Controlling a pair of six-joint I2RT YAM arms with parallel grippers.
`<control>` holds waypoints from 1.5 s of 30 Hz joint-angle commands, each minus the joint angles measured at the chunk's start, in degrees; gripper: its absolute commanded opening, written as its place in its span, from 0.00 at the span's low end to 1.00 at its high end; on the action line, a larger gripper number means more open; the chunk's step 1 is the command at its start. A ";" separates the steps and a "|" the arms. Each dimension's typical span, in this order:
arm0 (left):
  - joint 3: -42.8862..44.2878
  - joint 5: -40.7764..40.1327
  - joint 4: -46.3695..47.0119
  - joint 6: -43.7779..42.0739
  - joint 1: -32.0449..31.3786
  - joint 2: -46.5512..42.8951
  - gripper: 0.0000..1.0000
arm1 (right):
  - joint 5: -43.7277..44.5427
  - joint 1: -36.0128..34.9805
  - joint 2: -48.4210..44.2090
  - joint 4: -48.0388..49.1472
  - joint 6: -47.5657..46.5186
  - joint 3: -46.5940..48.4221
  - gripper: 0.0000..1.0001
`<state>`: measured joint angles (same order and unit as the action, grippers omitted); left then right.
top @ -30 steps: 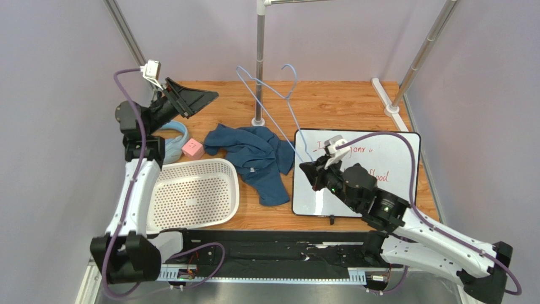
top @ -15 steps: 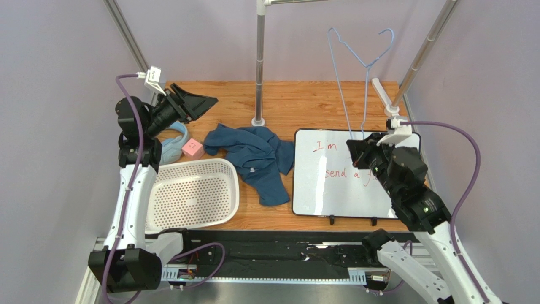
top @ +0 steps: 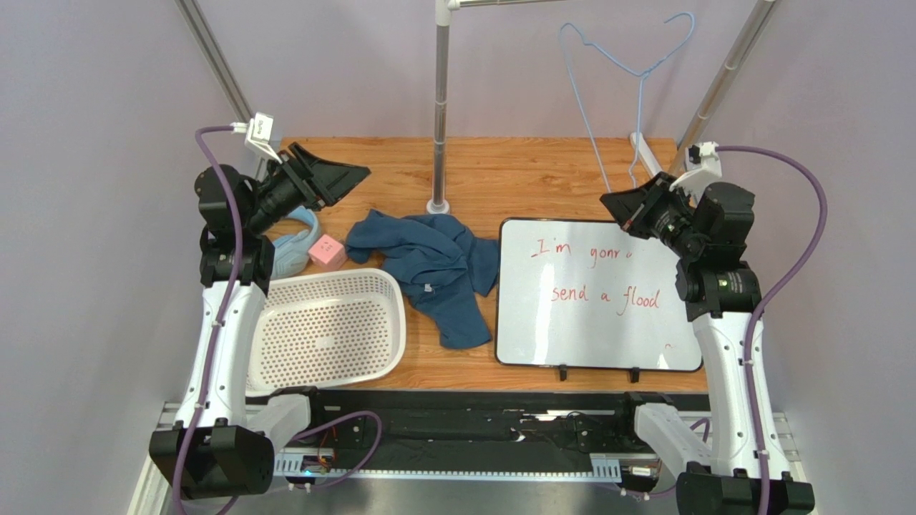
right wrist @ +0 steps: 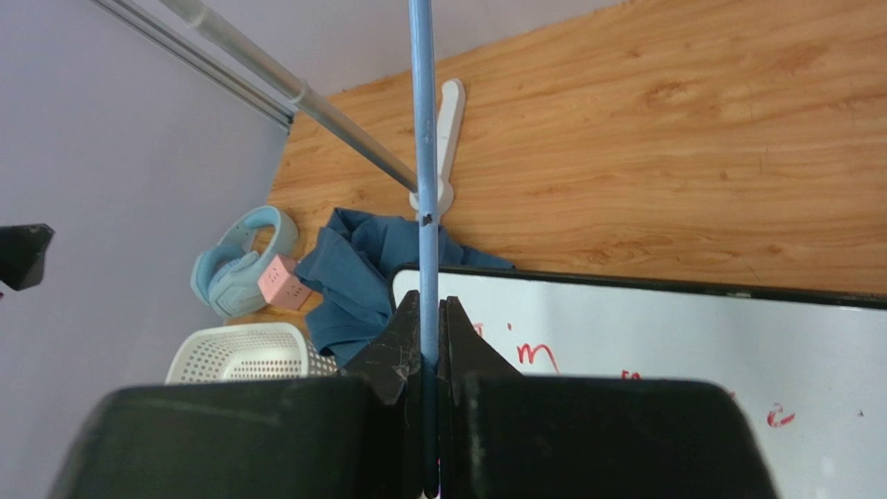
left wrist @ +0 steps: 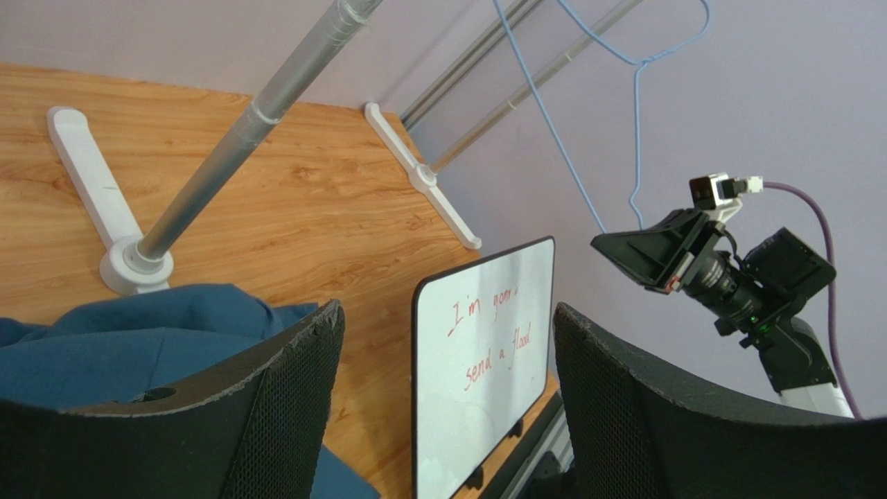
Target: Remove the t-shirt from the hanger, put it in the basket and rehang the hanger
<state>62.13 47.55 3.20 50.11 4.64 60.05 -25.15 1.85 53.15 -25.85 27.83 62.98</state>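
The dark teal t-shirt [top: 430, 263] lies crumpled on the wooden table, left of the whiteboard, with nothing touching it. It also shows in the wrist views, t-shirt [left wrist: 125, 343] and t-shirt [right wrist: 354, 270]. The light-blue wire hanger [top: 634, 75] is bare and held upright in the air at the back right. My right gripper [top: 626, 204] is shut on its lower wire; in the right wrist view the hanger [right wrist: 422, 156] runs straight up from the pinched right gripper [right wrist: 425, 312]. My left gripper [top: 349, 172] hovers open and empty at the back left, left gripper [left wrist: 448, 312].
A whiteboard [top: 602, 311] with red writing lies at right. A white perforated basket [top: 323, 327] sits at front left, with blue headphones [top: 296, 236] and a pink cube [top: 326, 252] behind it. A rack pole [top: 441, 107] rises behind the shirt; a slanted pole [top: 720, 75] stands at right.
My right arm swung from over the whiteboard to the back right, lifting the hanger up and away from the shirt. The left arm barely moved. The shirt stayed still.
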 commanded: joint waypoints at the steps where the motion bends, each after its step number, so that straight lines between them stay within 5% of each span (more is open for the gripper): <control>1: 0.71 0.96 2.16 -0.19 0.19 -0.90 0.78 | -4.21 0.70 -0.50 5.46 2.13 4.60 0.00; 12: 0.62 1.84 2.69 0.60 0.19 -0.11 0.78 | -11.32 2.90 10.39 9.84 12.24 17.08 0.00; 24: 0.45 2.20 2.69 0.78 0.19 0.33 0.78 | -22.74 9.58 18.12 12.22 20.24 17.35 0.00; 32: 0.27 2.11 2.95 0.87 0.19 0.24 0.78 | -23.55 9.76 18.48 10.91 17.70 15.50 0.00; 36: 0.19 2.11 2.95 0.87 0.19 0.50 0.78 | -18.81 9.75 18.48 2.25 10.68 18.21 0.00; 41: 0.36 2.46 2.86 0.96 0.10 1.38 0.79 | -8.35 9.75 18.40 -7.19 0.57 21.83 0.32; 45: 2.99 0.54 -2.92 -3.32 -2.26 3.40 0.79 | -4.31 9.58 17.17 -10.36 -2.69 22.18 0.45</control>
<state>62.19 49.01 3.33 50.61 4.36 61.76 -35.81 11.44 71.92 -30.59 31.99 82.65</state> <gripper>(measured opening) 0.785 0.417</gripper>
